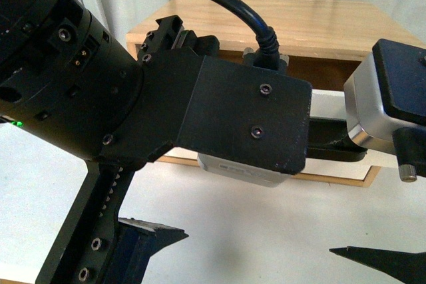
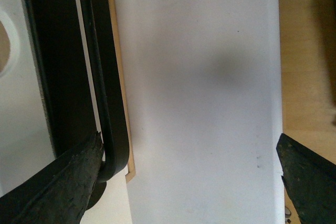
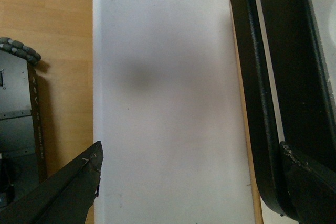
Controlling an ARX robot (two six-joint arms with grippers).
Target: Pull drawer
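The drawer [image 1: 329, 103] sits low in a wooden cabinet [image 1: 313, 24], and my arms cover most of its white front. Its black bar handle [image 1: 333, 143] shows between them. In the left wrist view the handle [image 2: 106, 87] runs beside one finger [image 2: 63, 184] of my open left gripper [image 2: 189, 182], whose jaws hold nothing. The notch [image 2: 4, 45] in the drawer's top edge shows at that frame's border. My right gripper [image 3: 191, 187] is open too, with one finger [image 3: 310, 182] overlapping the handle [image 3: 252, 87] in that view; contact cannot be told.
The white tabletop [image 1: 266, 231] lies under both grippers and fills the space between their fingers [image 2: 199, 77]. Wooden floor [image 3: 52, 19] shows past the table's edge, along with a metal base with grey ribbed trim [image 3: 18, 93].
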